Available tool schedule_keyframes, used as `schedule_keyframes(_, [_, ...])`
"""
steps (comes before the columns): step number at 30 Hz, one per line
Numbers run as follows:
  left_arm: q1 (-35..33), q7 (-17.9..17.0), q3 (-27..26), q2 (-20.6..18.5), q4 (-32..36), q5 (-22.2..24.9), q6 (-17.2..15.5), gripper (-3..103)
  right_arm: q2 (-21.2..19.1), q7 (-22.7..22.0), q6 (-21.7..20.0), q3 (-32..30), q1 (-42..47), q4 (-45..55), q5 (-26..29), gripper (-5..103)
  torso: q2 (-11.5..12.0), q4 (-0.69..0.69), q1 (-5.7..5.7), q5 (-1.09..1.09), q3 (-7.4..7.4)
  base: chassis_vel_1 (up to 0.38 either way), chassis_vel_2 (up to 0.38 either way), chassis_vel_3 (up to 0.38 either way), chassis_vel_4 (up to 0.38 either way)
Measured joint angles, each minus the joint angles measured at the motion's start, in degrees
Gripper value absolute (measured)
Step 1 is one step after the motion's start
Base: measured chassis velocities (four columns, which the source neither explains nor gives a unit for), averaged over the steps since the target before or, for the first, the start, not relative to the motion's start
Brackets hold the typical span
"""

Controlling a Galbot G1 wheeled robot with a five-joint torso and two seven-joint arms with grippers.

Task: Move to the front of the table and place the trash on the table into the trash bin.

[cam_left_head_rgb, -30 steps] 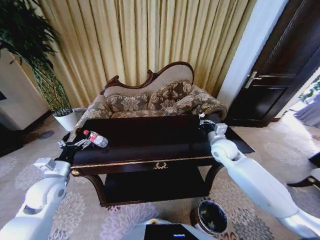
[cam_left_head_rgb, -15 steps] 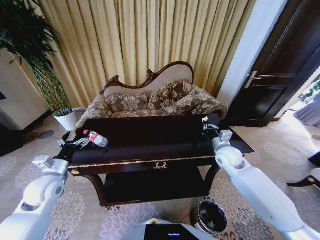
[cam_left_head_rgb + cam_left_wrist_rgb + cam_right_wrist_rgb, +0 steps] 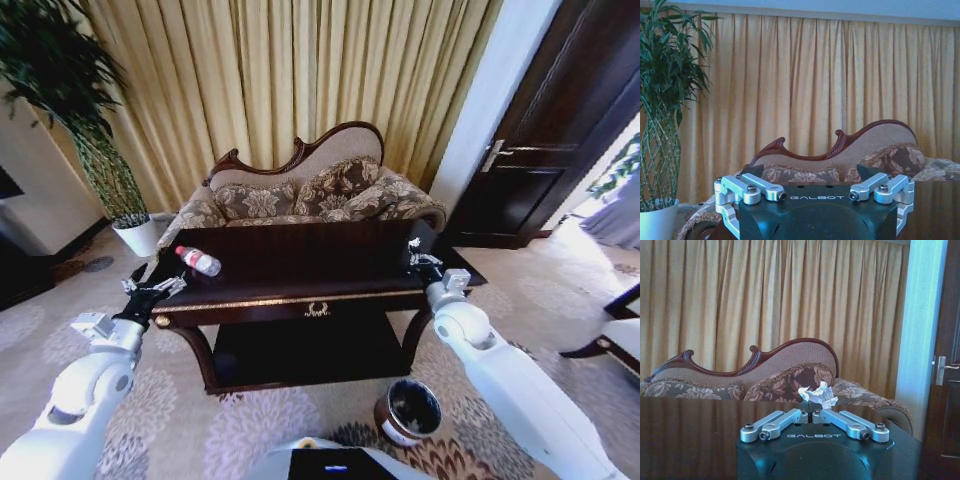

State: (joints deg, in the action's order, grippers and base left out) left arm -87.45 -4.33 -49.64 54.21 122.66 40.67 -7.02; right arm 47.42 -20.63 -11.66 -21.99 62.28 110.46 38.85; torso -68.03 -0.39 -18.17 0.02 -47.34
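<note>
Dark glossy counter (image 3: pixel 300 262) sits farther off in the head view than half a second ago, and the whole scene has slid: camera shift, robot backing or straightening, not the objects moving. Trash bin (image 3: pixel 410 411) shows more fully on the carpet, below and just inboard of the right arm. Right claw (image 3: pixel 418 252) hangs at the counter's right end, drawn back toward the front corner compared with a second ago. Left claw (image 3: pixel 152 290) hovers off the counter's left front corner, fingers spread and empty; bottle (image 3: pixel 198 260) lies on the counter just beyond it, untouched.

Left wrist view: left claw's fingers (image 3: pixel 751 187) stand wide apart, nothing between them; sofa (image 3: pixel 840 160) and curtain ahead.

Right wrist view: jaws pinched together on a white crumpled scrap (image 3: pixel 817 394) at the tips, lifted clear of the counter top.

Judgement: first scrap is secured, and the pull-back suits carrying it down to the bin. Bottle remains to be cleared.
</note>
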Motion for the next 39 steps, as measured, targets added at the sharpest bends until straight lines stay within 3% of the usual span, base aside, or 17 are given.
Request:
schedule_keyframes(12, [-0.87, -0.22, -0.08, 0.67, 1.4, -0.71, -0.12, 100, 1.05, 2.73, 2.38, 0.12, 2.0, -1.55, -2.1, 0, 0.0, 0.01, 0.01, 0.0, 0.0, 0.093, -0.093, -0.096, 0.089])
schedule_keyframes(20, [-1.11, -0.29, -0.23, 1.21, 2.06, -0.92, -0.18, 100, 1.86, 8.43, 1.99, -6.55, 12.51, -4.14, -5.31, 0, 0.03, -0.03, -0.06, 0.01, -0.02, 0.0, 0.0, 0.0, 0.0])
schedule_keyframes(28, [-0.31, -0.4, 1.05, 1.87, 1.9, -1.61, -0.28, 100, 6.65, 15.38, 3.95, -10.06, 20.26, -14.38, -12.6, 0, 0.01, 0.0, -0.02, 0.0, 0.0, 0.0, 0.0, 0.0, 0.0])
schedule_keyframes(32, [-0.35, -0.48, 1.11, 1.9, 1.91, -1.74, -0.3, 100, 9.66, 18.56, 4.64, -9.74, 20.27, -24.01, -17.66, 0, 0.02, -0.01, -0.02, 0.01, -0.01, 0.0, 0.0, 0.0, 0.0])
schedule_keyframes(39, [-0.43, -0.67, 0.67, 1.49, 1.84, -1.57, -0.31, 100, 12.9, 20.32, 7.34, -9.03, 18.29, -35.39, -22.99, 0, 0.01, -0.01, -0.02, -0.02, 0.0, 0.0, 0.0, 0.0, 0.0])
